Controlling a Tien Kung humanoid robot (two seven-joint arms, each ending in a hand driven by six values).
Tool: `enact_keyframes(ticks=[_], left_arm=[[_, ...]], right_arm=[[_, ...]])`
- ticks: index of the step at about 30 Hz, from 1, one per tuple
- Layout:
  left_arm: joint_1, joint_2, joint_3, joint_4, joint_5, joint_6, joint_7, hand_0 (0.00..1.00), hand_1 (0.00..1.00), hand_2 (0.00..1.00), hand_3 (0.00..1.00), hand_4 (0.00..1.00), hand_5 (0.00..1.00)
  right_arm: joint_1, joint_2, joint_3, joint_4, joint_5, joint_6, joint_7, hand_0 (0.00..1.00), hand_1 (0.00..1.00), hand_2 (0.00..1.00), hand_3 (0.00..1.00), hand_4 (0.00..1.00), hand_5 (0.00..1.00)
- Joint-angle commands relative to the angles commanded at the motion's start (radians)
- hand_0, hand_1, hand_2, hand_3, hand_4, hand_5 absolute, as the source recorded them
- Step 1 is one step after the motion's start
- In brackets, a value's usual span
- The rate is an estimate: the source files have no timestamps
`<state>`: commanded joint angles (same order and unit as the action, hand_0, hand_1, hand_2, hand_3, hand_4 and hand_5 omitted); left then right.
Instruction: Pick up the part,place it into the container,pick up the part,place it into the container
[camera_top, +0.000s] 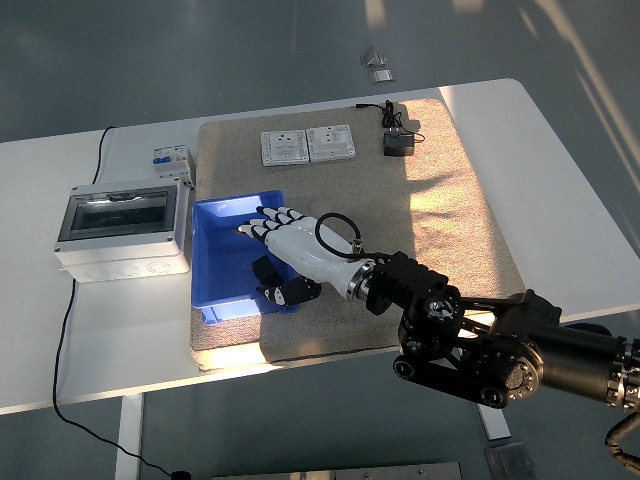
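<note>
A blue container (212, 262) stands on the tan mat's left side. My right hand (270, 252), white with black fingertips, reaches over the container from the right. Its fingers are spread flat and hold nothing. A black part (263, 272) lies inside the container, right under the palm and partly hidden by it. The thumb (287, 293) hangs over the container's near right corner. Two white socket panels (282, 147) (332, 142) lie side by side at the mat's far edge. The left arm is out of view.
A grey distribution box (122, 228) with a clear lid stands left of the container. A small circuit breaker (172, 160) is behind the box. A black adapter (397, 145) with its cable lies at the mat's far right. The tan mat (450, 220) covers the table's middle.
</note>
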<state>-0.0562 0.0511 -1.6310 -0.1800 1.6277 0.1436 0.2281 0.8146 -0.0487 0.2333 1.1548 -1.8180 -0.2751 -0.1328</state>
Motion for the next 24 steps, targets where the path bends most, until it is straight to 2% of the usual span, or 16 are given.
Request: enact_keyframes(ticks=[3, 6, 7, 9, 10, 12, 13, 15, 18, 19, 24], left_arm=[[0.000, 0.000, 0.000, 0.000, 0.000, 0.001, -0.001, 0.696, 0.687, 0.695, 0.678, 0.713, 0.723], [0.000, 0.001, 0.000, 0.000, 0.004, 0.002, -0.002, 0.696, 0.687, 0.695, 0.678, 0.713, 0.723], [0.001, 0.001, 0.002, 0.000, 0.001, 0.003, -0.003, 0.696, 0.687, 0.691, 0.678, 0.706, 0.739], [0.004, 0.000, 0.007, 0.000, -0.010, 0.007, -0.005, 0.696, 0.687, 0.691, 0.678, 0.706, 0.739], [0.006, 0.000, 0.008, 0.000, -0.013, 0.008, -0.005, 0.696, 0.687, 0.691, 0.678, 0.706, 0.739], [0.006, 0.000, 0.008, 0.000, -0.015, 0.009, -0.006, 0.696, 0.687, 0.691, 0.678, 0.706, 0.739], [0.006, 0.000, 0.008, 0.000, -0.012, 0.008, -0.006, 0.695, 0.685, 0.690, 0.673, 0.707, 0.740], [0.004, -0.001, 0.004, 0.000, -0.003, 0.006, -0.006, 0.695, 0.685, 0.690, 0.673, 0.707, 0.740], [0.003, -0.003, 0.004, 0.000, 0.000, 0.005, -0.005, 0.695, 0.685, 0.690, 0.673, 0.707, 0.740], [0.003, -0.003, 0.004, 0.000, -0.001, 0.005, -0.005, 0.694, 0.684, 0.689, 0.674, 0.708, 0.740], [0.002, -0.003, 0.007, 0.000, -0.004, 0.005, -0.006, 0.694, 0.684, 0.689, 0.674, 0.708, 0.740]], right_arm=[[-0.002, -0.001, 0.003, -0.002, 0.007, -0.011, 0.005, 0.998, 0.998, 0.947, 0.851, 0.724, 0.270], [-0.027, -0.012, 0.035, -0.008, 0.049, -0.069, 0.021, 0.998, 0.998, 0.947, 0.851, 0.724, 0.270], [-0.044, -0.021, 0.056, -0.007, 0.051, -0.093, 0.007, 0.998, 0.998, 0.965, 0.882, 0.737, 0.280], [-0.069, -0.036, 0.096, -0.005, 0.031, -0.124, -0.035, 0.998, 0.998, 0.965, 0.882, 0.737, 0.280], [-0.076, -0.041, 0.114, -0.004, 0.020, -0.122, -0.057, 0.998, 0.998, 0.965, 0.882, 0.737, 0.280], [-0.085, -0.051, 0.137, -0.001, -0.004, -0.086, -0.111, 0.998, 0.998, 0.965, 0.882, 0.737, 0.280], [-0.087, -0.053, 0.140, 0.000, -0.008, -0.065, -0.139, 0.998, 0.934, 0.935, 0.875, 0.735, 0.280], [-0.089, -0.053, 0.134, -0.003, -0.009, -0.027, -0.189, 0.998, 0.934, 0.935, 0.875, 0.735, 0.280], [-0.088, -0.051, 0.121, -0.015, 0.006, 0.002, -0.251, 0.998, 0.934, 0.935, 0.875, 0.735, 0.280], [-0.087, -0.050, 0.117, -0.021, 0.012, 0.009, -0.266, 0.926, 0.743, 0.875, 0.879, 0.745, 0.281], [-0.087, -0.038, 0.099, -0.061, 0.011, 0.035, -0.299, 0.926, 0.743, 0.875, 0.879, 0.745, 0.281]])
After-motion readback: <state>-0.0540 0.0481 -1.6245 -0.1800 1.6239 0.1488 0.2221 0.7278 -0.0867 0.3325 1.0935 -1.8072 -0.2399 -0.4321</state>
